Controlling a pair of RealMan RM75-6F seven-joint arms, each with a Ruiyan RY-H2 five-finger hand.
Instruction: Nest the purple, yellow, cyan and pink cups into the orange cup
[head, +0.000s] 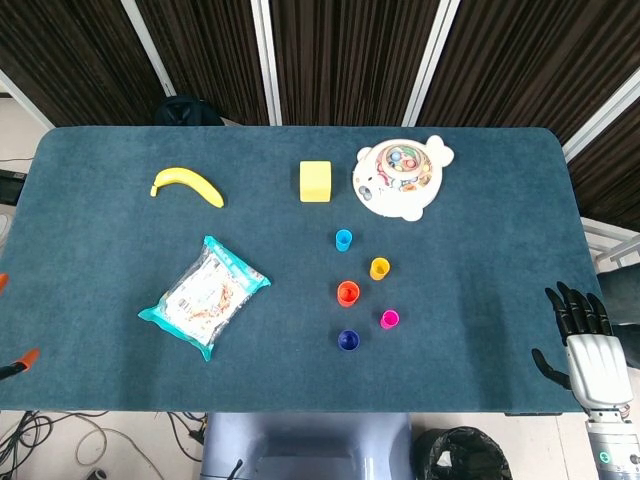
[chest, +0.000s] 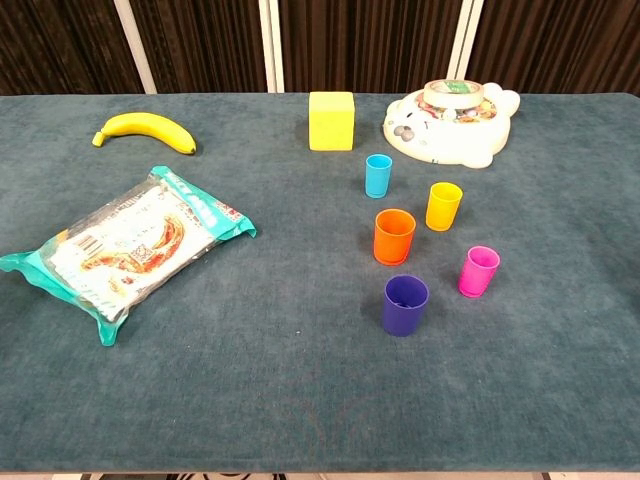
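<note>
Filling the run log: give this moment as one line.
stage: not started | orange cup: empty, upright | other cups: standing apart | right hand: open, at table's right edge | left hand: barely in view

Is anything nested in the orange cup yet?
No, the orange cup stands empty, apart from the other cups in the chest view.

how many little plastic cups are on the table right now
5, all upright and apart: cyan cup nearest the yellow block, yellow cup to its right, orange cup central, pink cup right, purple cup nearest the camera. None seems hidden.
</note>
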